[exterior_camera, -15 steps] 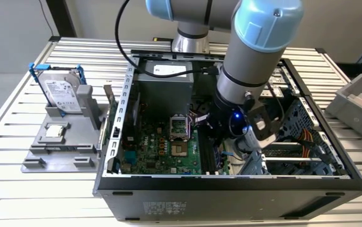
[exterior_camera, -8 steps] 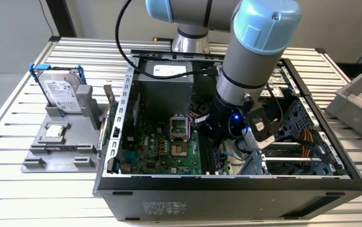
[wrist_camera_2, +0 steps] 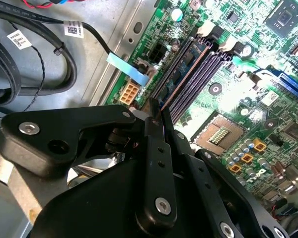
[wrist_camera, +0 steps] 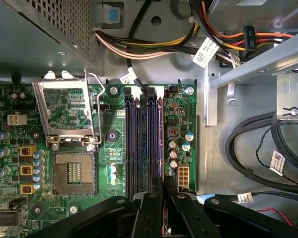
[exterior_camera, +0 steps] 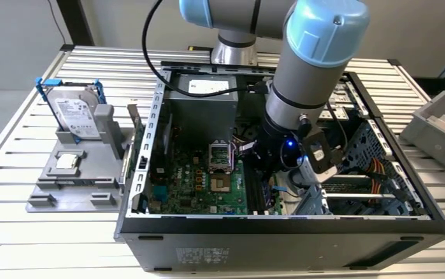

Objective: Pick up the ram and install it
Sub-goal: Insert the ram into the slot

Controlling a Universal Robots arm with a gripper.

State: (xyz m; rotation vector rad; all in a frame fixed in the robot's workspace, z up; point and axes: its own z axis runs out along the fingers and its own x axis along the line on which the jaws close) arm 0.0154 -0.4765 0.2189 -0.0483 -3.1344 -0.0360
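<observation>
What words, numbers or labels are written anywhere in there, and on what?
Nothing is clear enough to quote.
Hard drive sticker: print too small to read.
Power supply sticker: too small.
Case front sticker: too small.
White cable tags: barcodes and tiny print, unreadable.

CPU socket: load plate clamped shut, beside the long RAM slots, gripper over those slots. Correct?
No. The load plate is swung open, leaving the CPU socket bare, as the first wrist view shows. The rest holds: it sits beside the RAM slots, with the gripper over them.
</observation>
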